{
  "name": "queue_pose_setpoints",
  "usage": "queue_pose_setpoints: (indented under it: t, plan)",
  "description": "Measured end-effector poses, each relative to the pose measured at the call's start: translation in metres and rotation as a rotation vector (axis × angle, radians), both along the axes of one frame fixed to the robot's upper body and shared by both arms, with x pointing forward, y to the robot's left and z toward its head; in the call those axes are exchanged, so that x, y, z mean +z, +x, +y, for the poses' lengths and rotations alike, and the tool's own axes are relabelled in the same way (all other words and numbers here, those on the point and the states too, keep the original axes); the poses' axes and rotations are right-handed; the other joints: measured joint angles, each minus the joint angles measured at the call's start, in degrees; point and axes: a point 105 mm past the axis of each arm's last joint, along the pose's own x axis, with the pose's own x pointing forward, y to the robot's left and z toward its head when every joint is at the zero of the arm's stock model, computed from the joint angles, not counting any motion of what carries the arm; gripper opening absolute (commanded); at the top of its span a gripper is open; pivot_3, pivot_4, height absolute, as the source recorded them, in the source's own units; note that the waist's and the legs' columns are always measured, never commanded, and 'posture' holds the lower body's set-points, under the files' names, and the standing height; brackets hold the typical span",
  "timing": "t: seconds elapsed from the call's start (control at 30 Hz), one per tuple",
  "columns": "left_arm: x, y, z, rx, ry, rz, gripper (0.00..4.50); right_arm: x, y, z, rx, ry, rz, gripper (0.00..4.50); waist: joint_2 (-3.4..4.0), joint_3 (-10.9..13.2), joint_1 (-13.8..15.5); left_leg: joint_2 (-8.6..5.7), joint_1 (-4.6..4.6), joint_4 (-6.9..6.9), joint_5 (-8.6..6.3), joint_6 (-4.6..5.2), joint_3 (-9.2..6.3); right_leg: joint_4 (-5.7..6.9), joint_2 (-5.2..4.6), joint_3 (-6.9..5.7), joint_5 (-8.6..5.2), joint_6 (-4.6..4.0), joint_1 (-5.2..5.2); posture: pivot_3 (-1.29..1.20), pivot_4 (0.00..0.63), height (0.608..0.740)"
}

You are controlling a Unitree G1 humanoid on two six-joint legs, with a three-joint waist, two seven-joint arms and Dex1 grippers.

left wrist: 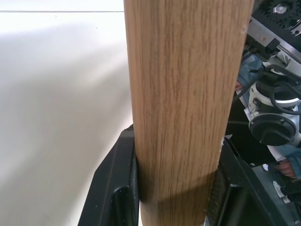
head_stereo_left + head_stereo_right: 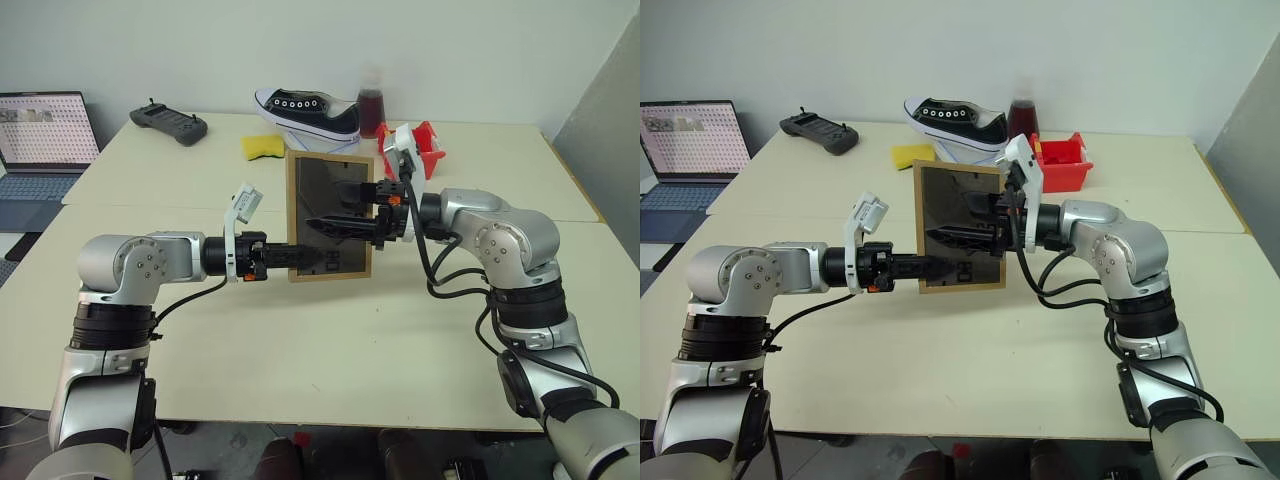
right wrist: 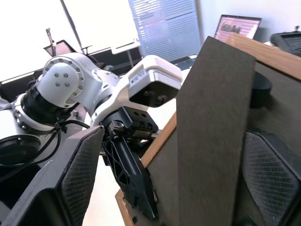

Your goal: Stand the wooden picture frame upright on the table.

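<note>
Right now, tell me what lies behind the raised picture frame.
Past the wooden picture frame lie a yellow sponge, a black sneaker, a dark-liquid bottle and a red bin. The table directly behind it is hidden.

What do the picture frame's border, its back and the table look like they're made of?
Picture frame border: light wood, matte, with visible grain in the left wrist view.
Back: dark grey, matte; some kind of board, unclear which.
Table: pale cream, smooth, probably laminate.

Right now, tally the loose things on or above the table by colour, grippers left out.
Tan wood: 1, the wooden picture frame
Black: 2, the black-and-white canvas sneaker and the black handheld controller
Yellow: 1, the yellow sponge
Red: 2, the red plastic bin and the bottle of dark red liquid
Clear: 1, the plastic tub under the sneaker
Total: 7
</note>
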Motion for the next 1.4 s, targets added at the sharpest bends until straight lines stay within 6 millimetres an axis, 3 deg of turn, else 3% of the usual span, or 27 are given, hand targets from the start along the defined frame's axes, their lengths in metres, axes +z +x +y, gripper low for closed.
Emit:
queue_pose_setpoints:
  t: [0.1,0.17,0.33,0.5,0.57,0.63,0.77,1.03,1.13,1.4]
  plan:
    - [-0.002,-0.002,0.001,0.007,0.008,-0.001,1.28,-0.001,-0.017,-0.01,0.08,-0.015,0.048,4.48,0.0,0.0,0.29,0.0,-0.01,0.0,0.0,0.0,-0.02,-0.02,-0.01,-0.02,0.0,0.0,0.01,0.0,0.15,0.74]
    - [-0.006,-0.008,0.001,-0.003,0.005,0.026,1.28,-0.006,-0.024,-0.028,0.094,-0.035,0.086,4.48,0.0,0.0,0.39,-0.02,-0.02,0.01,0.0,0.01,-0.01,-0.02,-0.02,-0.02,0.0,0.0,0.01,0.0,0.15,0.74]
    - [-0.01,-0.015,0.008,0.011,0.006,0.089,1.28,-0.019,-0.022,-0.062,0.009,-0.128,0.059,4.48,-0.02,0.01,0.27,-0.01,-0.01,0.01,-0.01,0.03,-0.02,-0.02,0.02,-0.01,-0.01,0.01,0.01,0.0,0.15,0.74]
    - [-0.018,-0.017,0.012,0.034,-0.032,0.275,1.28,-0.028,0.014,-0.102,-0.274,-0.262,-0.425,4.48,-0.13,0.07,0.06,-0.02,-0.02,0.03,-0.01,0.03,0.0,-0.03,0.02,-0.02,-0.02,0.04,0.01,0.0,0.15,0.74]
    - [-0.015,-0.017,0.014,0.033,-0.087,0.335,1.28,-0.034,0.029,-0.126,-0.385,-0.411,-0.813,4.48,-0.22,0.13,0.03,-0.05,-0.02,0.03,-0.01,0.02,0.06,-0.05,-0.01,0.02,-0.02,0.04,0.0,0.0,0.15,0.74]
    - [-0.012,-0.018,0.014,0.025,-0.114,0.346,1.28,-0.038,0.031,-0.135,-0.382,-0.501,-1.077,4.48,-0.23,0.15,-0.12,-0.03,-0.02,0.02,0.0,-0.01,0.11,-0.06,-0.02,0.08,-0.02,0.04,-0.01,0.0,0.15,0.74]
    - [-0.007,-0.021,0.004,-0.017,-0.151,0.344,1.28,-0.045,0.024,-0.122,-0.273,-0.503,-1.509,4.48,-0.24,0.16,-0.45,-0.01,0.06,0.03,0.14,-0.26,0.14,0.08,-0.03,0.2,-0.01,0.02,-0.04,0.0,0.15,0.74]
    - [0.002,-0.031,-0.014,-0.099,-0.175,0.332,1.28,-0.036,0.022,-0.067,-0.154,-0.298,-1.77,4.48,-0.25,0.16,-0.73,-0.03,0.28,-0.01,0.2,-0.35,0.16,0.23,-0.06,0.33,-0.01,0.01,0.02,0.0,0.15,0.74]
    - [0.001,-0.035,-0.018,-0.115,-0.181,0.337,1.28,-0.043,0.019,-0.057,-0.115,-0.27,-1.777,4.02,-0.25,0.16,-0.64,-0.05,0.29,0.0,0.2,-0.36,0.15,0.23,-0.09,0.32,-0.01,0.01,0.04,0.0,0.15,0.74]
    - [-0.003,-0.043,-0.019,-0.127,-0.195,0.358,1.28,-0.047,0.017,-0.061,-0.096,-0.254,-1.784,2.02,-0.25,0.16,-0.43,-0.1,0.32,0.0,0.2,-0.36,0.16,0.23,-0.14,0.35,-0.01,0.01,0.07,0.0,0.15,0.74]
